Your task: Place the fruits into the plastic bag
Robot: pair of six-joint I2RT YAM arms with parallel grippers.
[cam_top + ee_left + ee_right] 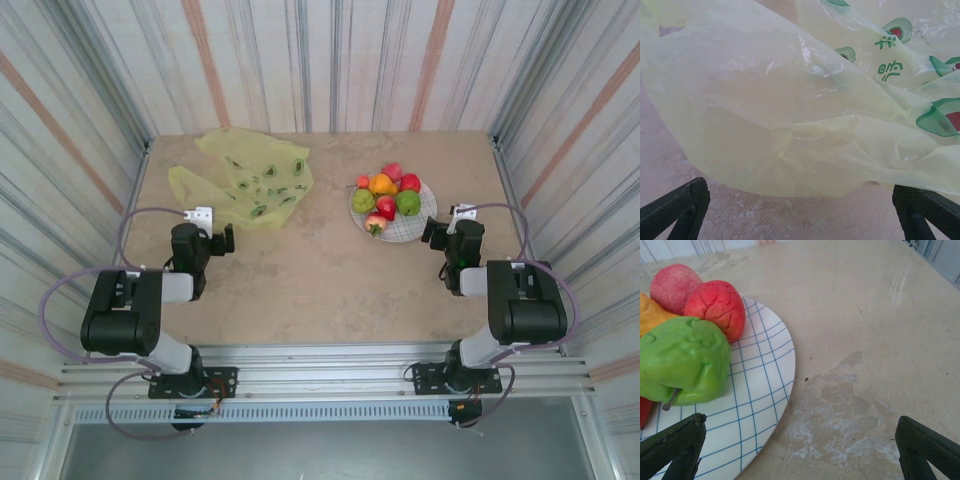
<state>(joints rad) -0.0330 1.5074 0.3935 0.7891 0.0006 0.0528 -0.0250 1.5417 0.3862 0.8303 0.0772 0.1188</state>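
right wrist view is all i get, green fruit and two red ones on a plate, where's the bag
Observer: The plastic bag lies crumpled at the far left of the table, well apart from the plate.
Operator: left arm anywhere near it
Observer: Yes, the left gripper sits just short of the bag's near edge, fingers open.
Operator: more fruit than i see
Observer: Yes, a second green fruit sits on the plate's left side.

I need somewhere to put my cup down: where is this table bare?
The table is bare in the broad middle strip between the plastic bag and the plate, running down between the left gripper and right gripper. Crowded: the plate, heaped with fruits, and the far left, under the bag.
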